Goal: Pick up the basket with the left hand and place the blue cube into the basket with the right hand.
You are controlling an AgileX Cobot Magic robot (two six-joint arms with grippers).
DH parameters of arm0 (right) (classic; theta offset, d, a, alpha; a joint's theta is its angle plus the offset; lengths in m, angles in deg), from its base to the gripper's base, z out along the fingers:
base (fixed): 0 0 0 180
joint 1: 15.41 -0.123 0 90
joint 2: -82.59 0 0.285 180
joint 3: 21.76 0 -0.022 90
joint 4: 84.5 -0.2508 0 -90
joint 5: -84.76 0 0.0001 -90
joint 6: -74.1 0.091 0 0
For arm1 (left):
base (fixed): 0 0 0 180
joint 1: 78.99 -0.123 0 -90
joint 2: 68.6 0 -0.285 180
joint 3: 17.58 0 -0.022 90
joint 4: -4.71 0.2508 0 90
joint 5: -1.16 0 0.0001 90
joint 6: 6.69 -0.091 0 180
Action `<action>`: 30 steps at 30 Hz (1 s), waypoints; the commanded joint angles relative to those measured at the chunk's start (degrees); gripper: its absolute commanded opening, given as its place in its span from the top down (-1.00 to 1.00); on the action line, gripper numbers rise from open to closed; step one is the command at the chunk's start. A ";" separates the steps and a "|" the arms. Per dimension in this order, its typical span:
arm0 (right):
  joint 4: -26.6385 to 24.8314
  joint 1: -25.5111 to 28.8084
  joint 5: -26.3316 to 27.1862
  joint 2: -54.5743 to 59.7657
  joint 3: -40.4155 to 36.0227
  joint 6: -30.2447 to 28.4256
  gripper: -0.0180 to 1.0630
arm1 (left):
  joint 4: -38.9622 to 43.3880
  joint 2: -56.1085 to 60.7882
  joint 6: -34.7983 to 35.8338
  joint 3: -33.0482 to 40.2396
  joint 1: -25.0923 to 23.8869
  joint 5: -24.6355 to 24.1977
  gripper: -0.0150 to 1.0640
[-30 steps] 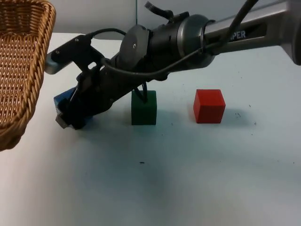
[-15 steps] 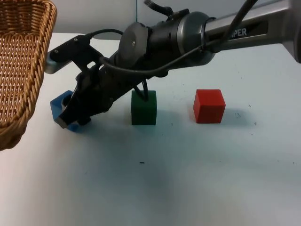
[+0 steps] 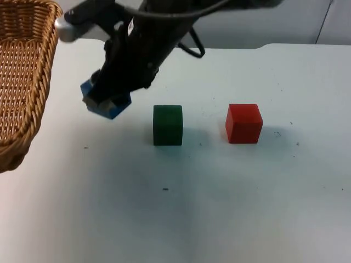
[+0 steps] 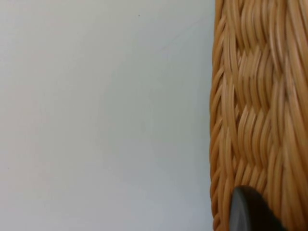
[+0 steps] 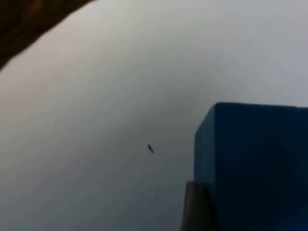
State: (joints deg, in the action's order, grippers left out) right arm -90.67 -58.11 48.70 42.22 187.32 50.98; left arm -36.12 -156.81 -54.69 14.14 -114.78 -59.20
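Right gripper [image 3: 104,101] raised above the counter [image 3: 219,208], near its far left part, pinching the blue cube [image 3: 109,107] between its fingers. Blue cube lifted clear of the counter surface, tilted, hanging just right of the basket [image 3: 24,82] rim and not yet over it. In the right wrist view, blue cube [image 5: 250,168] close up, with a grey fingertip [image 5: 195,207] pressed against its side and the pale counter [image 5: 120,96] beneath.

Basket, woven from tan wicker, at the left edge of the counter, held up at a tilt with its opening facing right and up. In the left wrist view, wicker wall of the basket [image 4: 260,106] seen close, beside bare white counter [image 4: 96,120], with one black fingertip [image 4: 248,211] of the left gripper lying against the weave. Left gripper closed on the basket's wall.

Green cube [image 3: 167,125] standing flat near the middle of the counter, to the right of the lifted blue cube and apart from it. Red cube [image 3: 244,123] standing flat further right, well apart from the green one, in line with it.
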 commanded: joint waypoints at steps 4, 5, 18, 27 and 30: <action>0.71 1.11 -0.67 -7.74 -0.10 1.94 0.97 | -2.32 0.34 0.48 -0.54 0.30 -0.02 0.97; 0.80 1.11 -0.08 -9.53 -0.10 1.94 0.97 | -2.58 0.34 0.51 -0.54 0.30 -0.02 0.97; -20.28 -4.52 10.00 -13.56 0.02 -17.02 0.97 | -3.14 0.34 0.51 -0.54 0.30 -0.13 0.97; -24.04 -10.15 18.03 -6.40 0.02 -22.31 0.97 | -3.55 0.34 0.62 -0.44 0.30 -0.61 0.97; -24.04 -11.12 19.13 -3.03 1.32 -22.31 0.97 | -3.78 0.34 0.62 -0.44 0.30 -0.61 0.97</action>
State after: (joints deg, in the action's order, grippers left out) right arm -114.41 -68.55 66.00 37.71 187.49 29.10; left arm -37.35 -156.81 -54.25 14.14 -114.78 -58.97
